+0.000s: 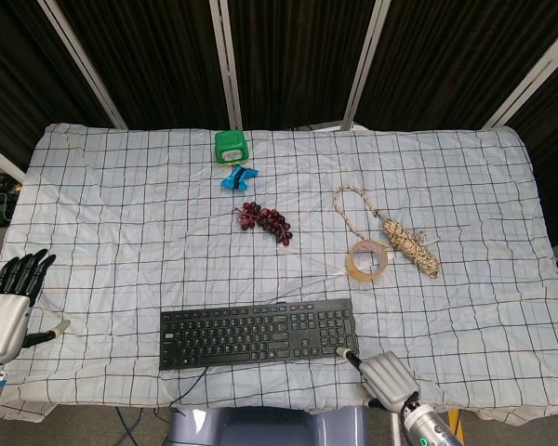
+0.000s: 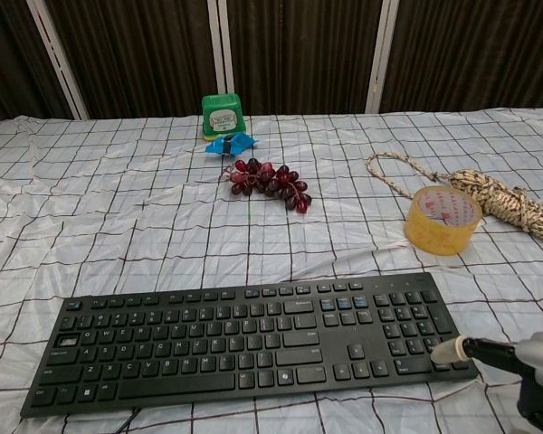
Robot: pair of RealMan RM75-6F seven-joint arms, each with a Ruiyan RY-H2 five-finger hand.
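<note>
Right hand [image 2: 525,366] half cut off at keyboard [image 2: 244,334]

1. Left hand [image 1: 4,314]: silver-grey palm shell, black fingers [image 1: 23,272], pale tip on the thumb.
2. Right hand [image 1: 387,375]: silver-grey shell, black finger with cream tip; green-lit wrist ring.
</note>
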